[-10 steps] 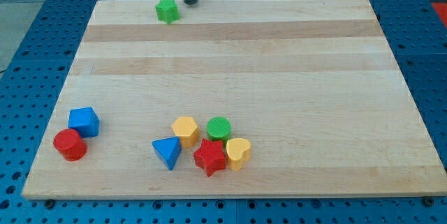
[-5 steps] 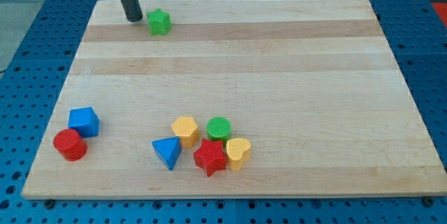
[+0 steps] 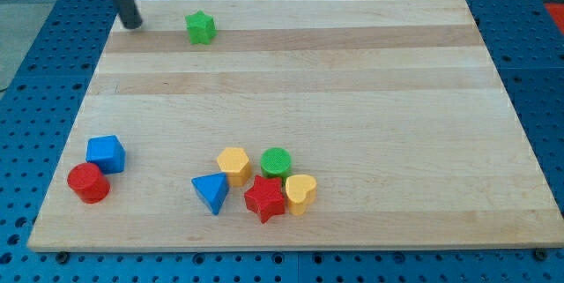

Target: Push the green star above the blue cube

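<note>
The green star point(image 3: 201, 28) lies near the board's top edge, left of the middle. The blue cube point(image 3: 106, 153) sits at the lower left of the board, touching the red cylinder point(image 3: 88, 182) below it. My tip point(image 3: 132, 25) stands at the board's top left corner, well to the left of the green star and apart from it. The star is far above the cube and to its right.
A cluster sits at the bottom middle: a blue triangle point(image 3: 211, 193), a yellow hexagon point(image 3: 233, 165), a green cylinder point(image 3: 276, 162), a red star point(image 3: 264, 198) and a yellow heart point(image 3: 300, 193). The wooden board point(image 3: 352, 98) rests on a blue perforated table.
My tip swept left from the star's right side to the top left corner. The green star was nudged a little left and down at first, then stayed still.
</note>
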